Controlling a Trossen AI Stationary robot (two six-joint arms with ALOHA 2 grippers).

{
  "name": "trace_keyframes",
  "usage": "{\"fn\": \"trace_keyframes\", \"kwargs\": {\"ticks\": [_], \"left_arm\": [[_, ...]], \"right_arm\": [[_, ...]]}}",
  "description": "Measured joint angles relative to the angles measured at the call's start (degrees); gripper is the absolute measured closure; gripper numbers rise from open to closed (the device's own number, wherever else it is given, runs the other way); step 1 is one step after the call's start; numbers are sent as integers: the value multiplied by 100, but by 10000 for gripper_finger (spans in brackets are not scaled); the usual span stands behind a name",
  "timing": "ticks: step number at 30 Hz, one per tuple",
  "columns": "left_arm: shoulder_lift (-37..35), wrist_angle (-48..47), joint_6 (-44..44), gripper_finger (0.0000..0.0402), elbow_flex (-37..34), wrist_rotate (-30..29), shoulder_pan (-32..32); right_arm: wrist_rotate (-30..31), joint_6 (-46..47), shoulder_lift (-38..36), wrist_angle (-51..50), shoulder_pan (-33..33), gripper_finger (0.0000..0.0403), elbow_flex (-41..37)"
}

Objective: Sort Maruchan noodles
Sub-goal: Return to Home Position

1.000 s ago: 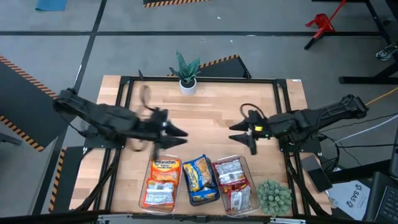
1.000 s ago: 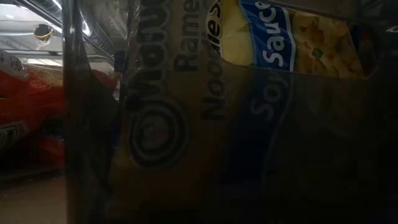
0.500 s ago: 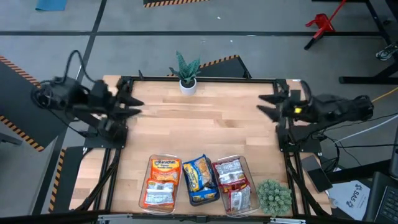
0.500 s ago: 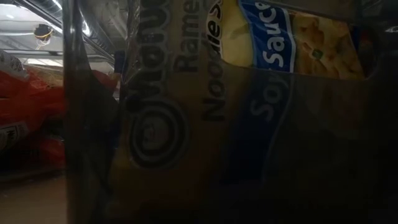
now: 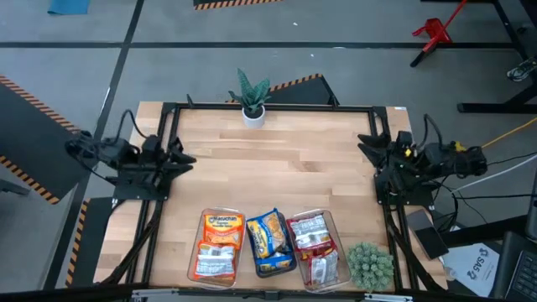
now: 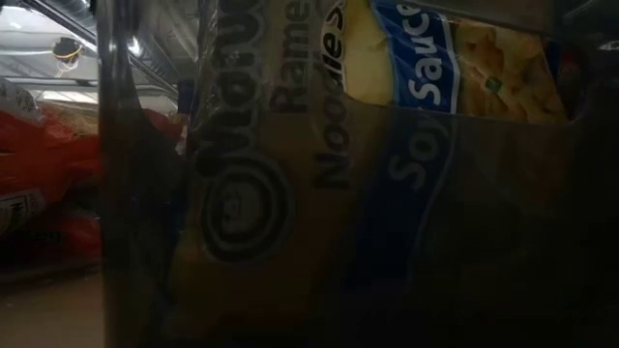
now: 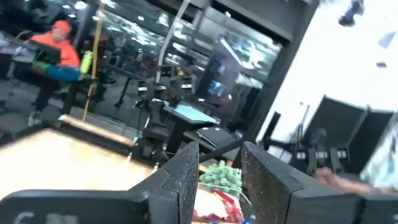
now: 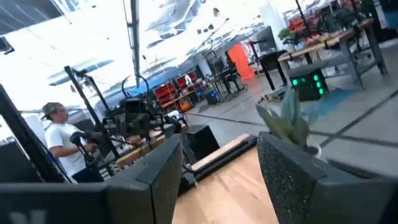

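Hovering at the left edge of the surface [image 5: 277,164] with the left gripper [image 5: 186,151] parted and empty. Lying sorted in three clear bins [image 5: 336,239] near the front edge: orange noodles [image 5: 216,243] leftmost, blue-and-yellow noodles [image 5: 268,242] in the middle, red-and-silver noodles [image 5: 313,246] rightmost. Hovering at the right edge with the right gripper [image 5: 367,144] likewise parted, gripping nothing.

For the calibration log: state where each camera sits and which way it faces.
High view: overhead, straight down on the table; left gripper and right gripper at its sides.
Low view: table height, against the blue-and-yellow noodles; no arm shows.
Left wrist view: past its open fingers to the round plant.
Right wrist view: past its open fingers to the spiky plant.
Shared: both plants and those noodles also show from above.
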Motion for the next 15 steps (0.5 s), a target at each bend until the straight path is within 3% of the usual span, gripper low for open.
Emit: {"fn": "trace_keyframes", "kwargs": {"ticks": [5,8,11,13,15], "left_arm": [[-1167,658,-362,285,-1390,-103,1],[-1278,889,-382,285,-1979,-185,1],[-1269,1068,-692,285,-2414,-59,0],[-1283,269,-1006,284,-2501,-202,1],[-1265,222,-940,285,-2501,-183,-6]], "right_arm": [[473,507,-552,139,0,210,-937],[740,743,-831,154,0,210,-1525],[314,909,-894,223,2,210,-2166],[-132,740,-719,296,2,210,-2125],[-341,682,-309,313,2,210,-2121]]}}
